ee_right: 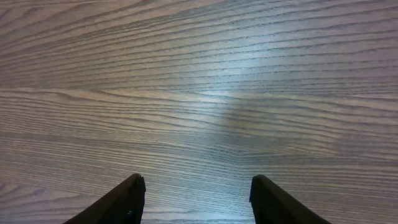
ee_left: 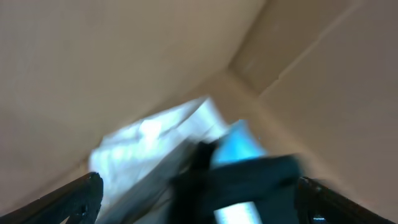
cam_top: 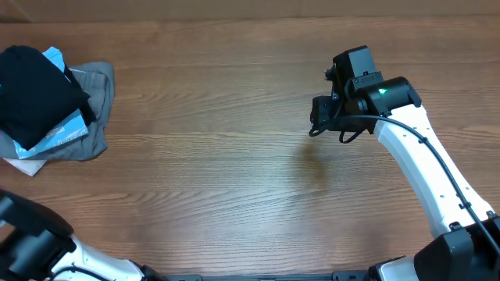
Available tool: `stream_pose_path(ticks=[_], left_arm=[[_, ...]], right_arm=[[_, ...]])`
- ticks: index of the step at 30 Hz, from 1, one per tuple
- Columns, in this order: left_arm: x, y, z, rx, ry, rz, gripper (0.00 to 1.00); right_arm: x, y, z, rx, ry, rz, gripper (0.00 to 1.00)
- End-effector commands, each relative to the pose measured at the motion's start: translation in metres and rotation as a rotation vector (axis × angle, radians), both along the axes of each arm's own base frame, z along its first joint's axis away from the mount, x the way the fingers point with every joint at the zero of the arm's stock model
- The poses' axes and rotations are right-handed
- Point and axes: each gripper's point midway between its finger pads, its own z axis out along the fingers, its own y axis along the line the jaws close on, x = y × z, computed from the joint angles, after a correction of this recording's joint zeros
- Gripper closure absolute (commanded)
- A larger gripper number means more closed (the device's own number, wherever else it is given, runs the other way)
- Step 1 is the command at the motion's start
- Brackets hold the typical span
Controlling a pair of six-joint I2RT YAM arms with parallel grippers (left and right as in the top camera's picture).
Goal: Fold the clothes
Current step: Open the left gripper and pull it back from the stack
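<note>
A pile of clothes lies at the far left of the wooden table: a black garment on top, a light blue one under it and a grey one beneath. The left wrist view shows the pile blurred, with the black and blue garments ahead of my left gripper, whose fingers are wide apart and empty. The left arm is at the front left corner. My right gripper is open and empty over bare wood, right of the table's middle.
Bare wood lies under the right gripper. A pale wall or surface fills the upper part of the left wrist view.
</note>
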Motion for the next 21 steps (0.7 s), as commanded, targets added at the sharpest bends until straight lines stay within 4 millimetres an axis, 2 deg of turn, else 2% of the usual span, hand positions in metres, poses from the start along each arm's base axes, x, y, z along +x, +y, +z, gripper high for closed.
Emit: stream_pose_path(ticks=[1,4,8,10,14,16,18,21], left_arm=[[0.015,-0.069,0.098,0.062,-0.181,-0.207,0.00],[0.024,-0.113,0.099,0.000,-0.169,-0.310,0.00],[0.042,-0.178,0.068,-0.099,-0.052,-0.440,0.00],[0.051,-0.221,0.041,-0.137,0.053,-0.533,0.00],[0.056,-0.309,-0.008,-0.208,0.256,-0.736,0.00],[0.053,-0.342,-0.035,-0.228,0.380,-0.773,0.00],[0.045,-0.368,-0.058,-0.225,0.505,-0.797,0.00],[0.019,-0.400,-0.085,-0.202,0.708,-0.833,0.00]], right_arm=[[0.005,-0.004,0.004,-0.004,-0.019,-0.012,0.41],[0.005,-0.003,0.005,0.002,-0.018,-0.024,0.38],[0.012,-0.005,0.008,0.056,-0.024,-0.101,0.14],[0.019,-0.006,0.011,0.093,-0.041,-0.108,0.00],[0.038,-0.016,0.019,0.111,-0.113,-0.134,0.00],[0.050,-0.022,0.024,0.116,-0.160,-0.150,0.00],[0.061,-0.033,0.030,0.093,-0.212,-0.181,0.00],[0.062,-0.040,0.029,0.081,-0.212,-0.169,0.00]])
